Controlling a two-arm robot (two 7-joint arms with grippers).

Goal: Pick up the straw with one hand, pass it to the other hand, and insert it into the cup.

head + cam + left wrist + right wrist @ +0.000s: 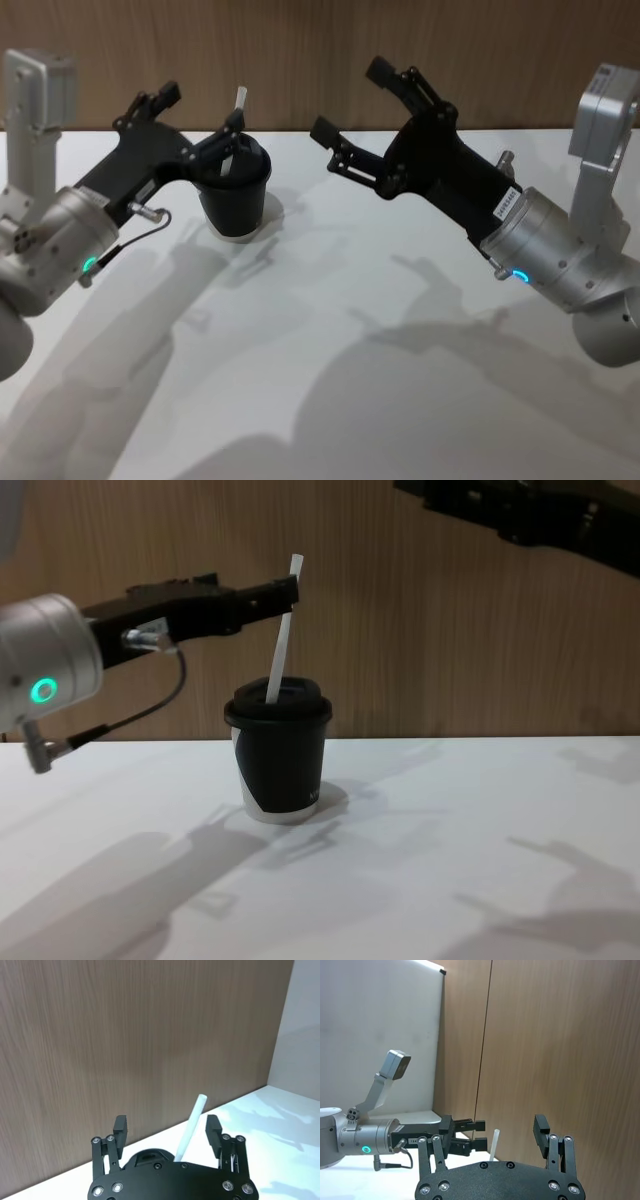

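The black cup (232,200) stands upright on the white table, lid on. The white straw (282,640) sticks into its lid and leans, its top end (239,98) well above the rim. My left gripper (200,118), on the silver wrist with the green ring, hangs open over the cup. In the left wrist view the straw (192,1122) rises between the two fingers of the left gripper (166,1127), nearer one of them, with a gap on both sides. My right gripper (352,100) is raised to the cup's right, open and holding nothing.
The white table (380,330) stretches wide in front of the cup and carries the arms' shadows. A wooden wall (420,630) stands close behind the cup. The right wrist view looks past the right gripper (493,1127) at the straw (495,1142).
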